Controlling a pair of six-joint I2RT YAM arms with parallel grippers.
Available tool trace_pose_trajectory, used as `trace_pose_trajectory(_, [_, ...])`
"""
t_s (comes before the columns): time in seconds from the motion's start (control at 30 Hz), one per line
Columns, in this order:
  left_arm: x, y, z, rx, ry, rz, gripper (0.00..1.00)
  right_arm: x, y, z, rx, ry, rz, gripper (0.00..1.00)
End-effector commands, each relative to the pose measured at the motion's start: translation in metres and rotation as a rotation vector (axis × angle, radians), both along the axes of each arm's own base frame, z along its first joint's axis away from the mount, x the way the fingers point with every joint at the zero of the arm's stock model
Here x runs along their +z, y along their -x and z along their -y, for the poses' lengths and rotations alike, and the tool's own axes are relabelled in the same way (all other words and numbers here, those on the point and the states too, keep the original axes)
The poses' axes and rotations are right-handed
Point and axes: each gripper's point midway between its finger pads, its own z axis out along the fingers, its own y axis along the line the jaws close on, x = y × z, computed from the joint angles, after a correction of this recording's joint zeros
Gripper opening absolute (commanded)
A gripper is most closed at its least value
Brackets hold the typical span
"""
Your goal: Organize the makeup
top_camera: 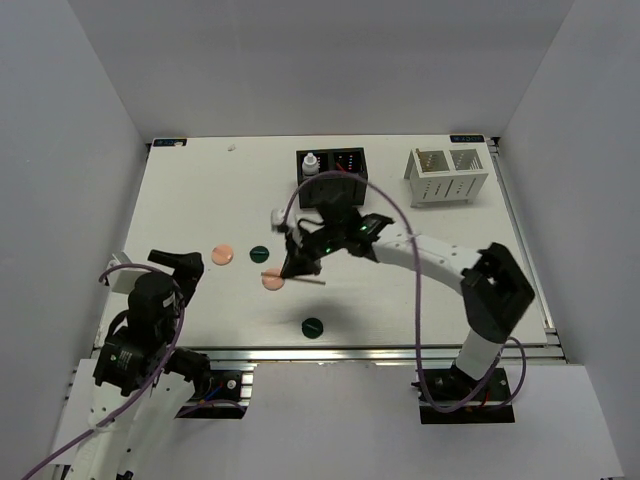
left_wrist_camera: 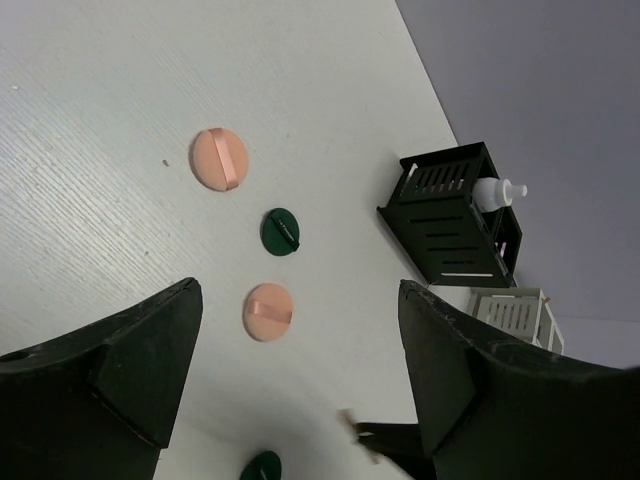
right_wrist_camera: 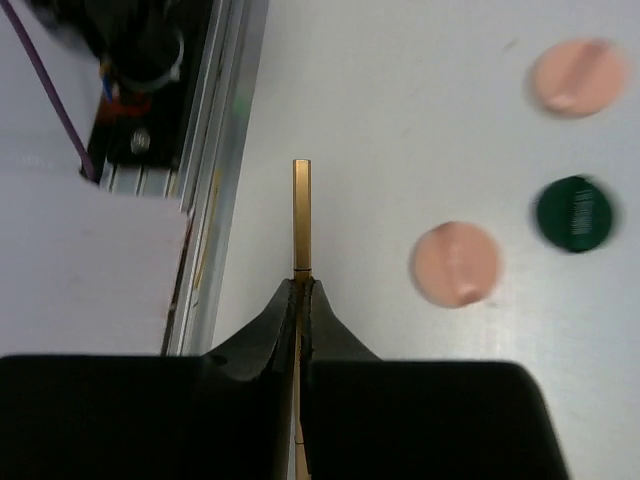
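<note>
So the right gripper (top_camera: pixel 298 268) is clamped shut on a thin gold stick (right_wrist_camera: pixel 301 215), pinching it partway along so it pokes out on both sides of the fingertips. It's held well above the table (top_camera: pixel 200 190), in front of the black box (top_camera: pixel 332 172) on the arms' side. The white bottle (top_camera: pixel 311 163) stands upright in the box's left compartment. The discs are all loose on the table in front of the box. Two pink discs (top_camera: pixel 222 255) (top_camera: pixel 272 279) and one dark green disc (top_camera: pixel 260 254) sit front-left of it, and one pink is right beside the held stick. A second dark green disc (top_camera: pixel 313 326) is further out, by the near edge. The left gripper (top_camera: pixel 178 264) is well off to the box's front-left, jaws spread wide, holding nothing.
</note>
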Motion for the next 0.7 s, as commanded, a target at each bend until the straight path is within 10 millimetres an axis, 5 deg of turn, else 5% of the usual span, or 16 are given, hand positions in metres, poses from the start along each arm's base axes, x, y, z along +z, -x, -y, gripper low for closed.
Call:
trace_pose_trajectory(0.0, [-0.010,-0.008,0.006,-0.005,0.018,-0.024,0.88,0.067,-0.031,0.016,-0.067,-0.193,-0.006,0.00])
trace_pose_trajectory(0.13, [-0.017,-0.017,0.012,-0.024,0.023,-0.040,0.88,0.093,-0.102,0.058,-0.296,-0.264,0.061,0.00])
trace_pose_trajectory(0.33, [-0.039,-0.028,0.028,-0.076,0.047,-0.096,0.88,0.154,-0.238,0.177,-0.791,-0.432,0.322,0.00])
trace_pose_trajectory(0.43, [-0.050,-0.035,0.039,-0.113,0.067,-0.120,0.88,0.167,-0.297,0.240,-1.022,-0.472,0.426,0.00])
trace_pose_trajectory(0.5, [-0.055,-0.037,0.043,-0.130,0.073,-0.134,0.88,0.179,-0.326,0.278,-1.158,-0.492,0.481,0.00])
trace_pose_trajectory(0.67, [-0.065,-0.042,0.050,-0.150,0.074,-0.172,0.88,0.188,-0.368,0.324,-1.329,-0.551,0.588,0.00])
